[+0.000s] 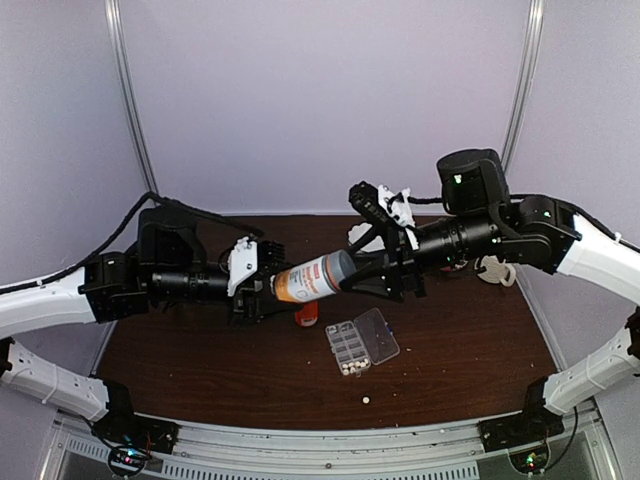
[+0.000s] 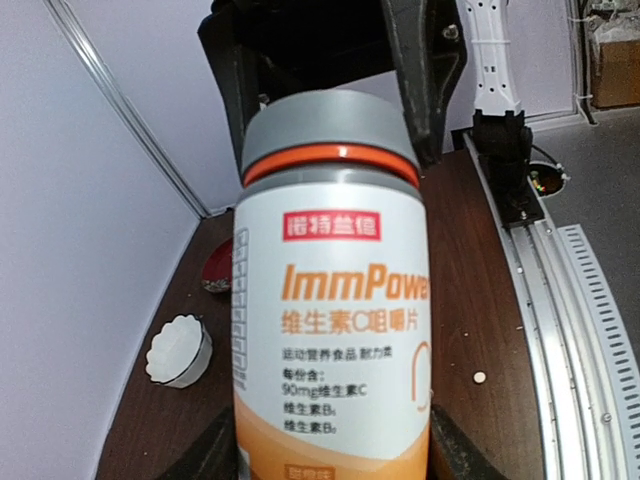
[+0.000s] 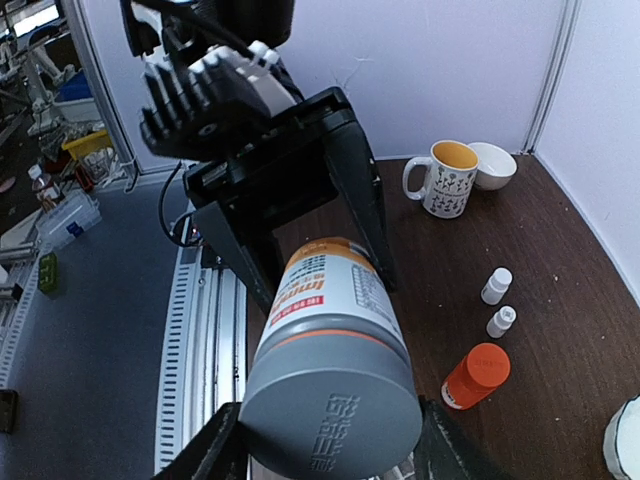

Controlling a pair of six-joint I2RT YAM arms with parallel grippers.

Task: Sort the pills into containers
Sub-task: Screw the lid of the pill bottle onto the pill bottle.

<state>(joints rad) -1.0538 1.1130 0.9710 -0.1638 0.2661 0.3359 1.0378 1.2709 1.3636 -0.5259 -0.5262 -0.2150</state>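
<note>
A white and orange vitamin bottle [image 1: 308,280] with a grey cap [image 3: 330,410] hangs tilted above the table between both arms. My left gripper [image 1: 268,285] is shut on its base, fingers [image 2: 200,450] pressed to each side of the label. My right gripper [image 1: 358,272] is shut on the grey cap, fingers [image 3: 455,450] on both sides. The clear organizer box [image 1: 347,348] lies open below, its lid [image 1: 380,335] folded to the right, with a few pills [image 1: 350,369] in its nearest cells. One loose pill [image 1: 366,399] lies near the front edge, and the same pill [image 2: 480,377] shows in the left wrist view.
An orange-capped bottle [image 3: 476,375] lies on the table beside two tiny white bottles [image 3: 496,285]. A mug [image 3: 445,178] and a white bowl [image 3: 493,165] stand at the far left corner. A scalloped white dish [image 2: 180,350] sits to the right.
</note>
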